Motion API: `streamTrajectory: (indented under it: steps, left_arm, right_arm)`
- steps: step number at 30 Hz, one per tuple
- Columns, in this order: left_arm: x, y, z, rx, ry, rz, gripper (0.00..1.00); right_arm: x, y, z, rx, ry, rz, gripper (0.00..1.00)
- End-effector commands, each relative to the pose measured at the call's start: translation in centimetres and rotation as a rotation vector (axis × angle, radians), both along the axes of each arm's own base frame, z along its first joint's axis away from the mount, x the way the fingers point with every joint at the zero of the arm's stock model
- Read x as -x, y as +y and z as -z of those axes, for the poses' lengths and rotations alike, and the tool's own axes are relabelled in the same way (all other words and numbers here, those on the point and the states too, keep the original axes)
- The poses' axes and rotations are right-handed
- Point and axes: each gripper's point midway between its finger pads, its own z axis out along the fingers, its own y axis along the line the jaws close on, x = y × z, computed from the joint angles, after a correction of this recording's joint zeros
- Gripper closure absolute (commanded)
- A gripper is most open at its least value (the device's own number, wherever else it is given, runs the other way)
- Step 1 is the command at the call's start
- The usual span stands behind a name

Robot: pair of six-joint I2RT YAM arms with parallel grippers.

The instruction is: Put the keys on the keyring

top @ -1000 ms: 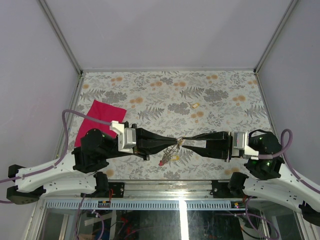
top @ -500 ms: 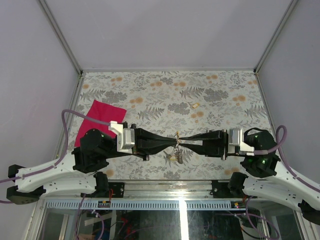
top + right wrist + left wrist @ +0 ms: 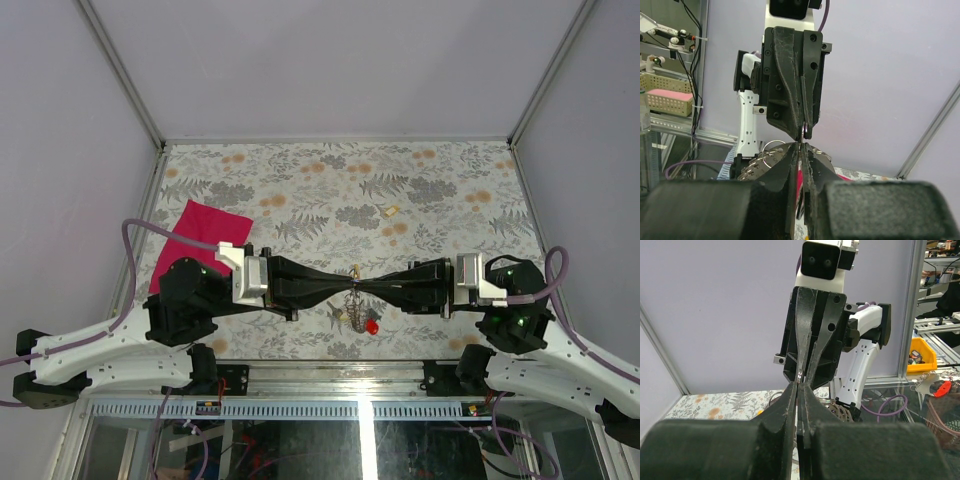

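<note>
My left gripper [image 3: 349, 284] and right gripper [image 3: 362, 285] meet tip to tip above the table's near middle, both shut. A thin metal piece of the keyring [image 3: 352, 300] is pinched where the tips meet. The coiled grey ring hangs below them with a red-capped key [image 3: 372, 326] at its lower right. The ring also shows in the left wrist view [image 3: 841, 412] and the right wrist view [image 3: 754, 170]. A small yellowish piece [image 3: 355, 270] sits just above the joined tips. A loose yellow key [image 3: 392, 210] lies on the table farther back.
A red cloth [image 3: 196, 243] lies on the floral table at the left, beside the left arm. The table's near edge with a metal rail runs just below the hanging ring. Grey walls close in the back and both sides.
The right gripper has closed and come a little closer to the left one. The hanging ring has swung, taking the red key from lower left to lower right. The left gripper has hardly moved.
</note>
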Motion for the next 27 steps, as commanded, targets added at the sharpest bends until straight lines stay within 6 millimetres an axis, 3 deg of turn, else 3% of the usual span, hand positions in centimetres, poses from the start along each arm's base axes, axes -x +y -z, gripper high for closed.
streamTrajectory:
  steps: [1,3,6,15,27]
  left_arm:
    - [0.3,0.4,-1.6,0.071,-0.014,0.011,1.00]
    - [0.3,0.3,-1.4,0.068,-0.013,0.010,1.00]
    - [0.3,0.2,-1.3,0.060,-0.011,0.010,0.99]
    - [0.3,0.3,-0.4,-0.019,-0.018,0.006,0.77]
    - [-0.3,0.5,1.1,-0.132,-0.018,-0.032,0.71]
  right_arm:
    - [0.5,-0.5,-2.1,-0.085,-0.021,-0.015,0.95]
    - [0.5,-0.5,-2.2,-0.089,-0.016,-0.014,1.00]
    - [0.3,-0.6,-2.3,-0.074,-0.015,-0.002,1.00]
    - [-0.3,-1.3,-1.1,0.090,-0.075,0.076,1.00]
    - [-1.0,-2.2,1.6,0.398,-0.114,0.117,1.00]
